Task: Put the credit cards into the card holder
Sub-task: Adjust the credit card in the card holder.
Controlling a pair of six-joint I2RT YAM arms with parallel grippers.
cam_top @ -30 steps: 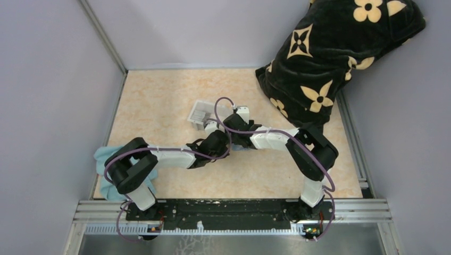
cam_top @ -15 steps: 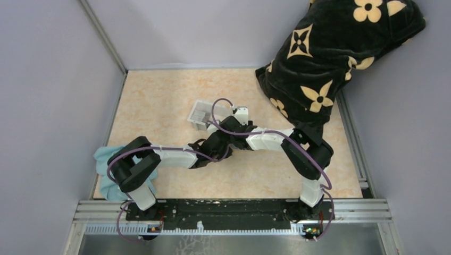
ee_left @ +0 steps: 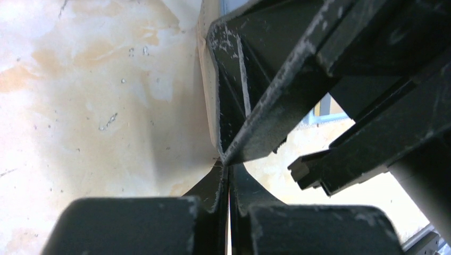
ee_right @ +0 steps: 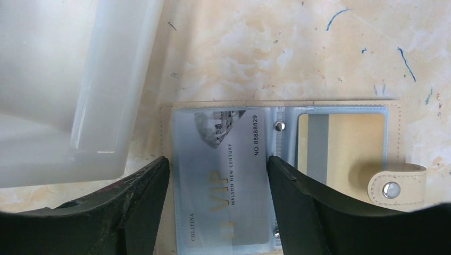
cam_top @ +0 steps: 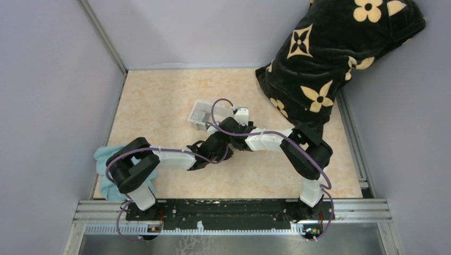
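Note:
The tan card holder (ee_right: 345,102) lies open and flat on the table. A silvery credit card (ee_right: 223,170) printed VIP sits in its left blue-grey pocket. A tan-gold credit card (ee_right: 351,143) with a grey stripe sits in the right pocket, beside the snap tab (ee_right: 396,187). My right gripper (ee_right: 218,159) stands open straddling the silvery card, one fingertip close by each long edge. My left gripper (ee_left: 228,170) is shut with nothing between its jaws, its tips down at the card holder's pale edge (ee_left: 206,79). From above, both wrists hide the holder.
A clear white plastic tray (cam_top: 201,112) stands just beyond the grippers, its corner (ee_right: 58,79) left of the card holder. A light blue cloth (cam_top: 103,166) lies under the left arm's base. A dark flower-patterned cushion (cam_top: 330,53) fills the far right corner.
The right arm has turned its gripper a little in place, and its jaws have narrowed slightly. The left arm has hardly moved.

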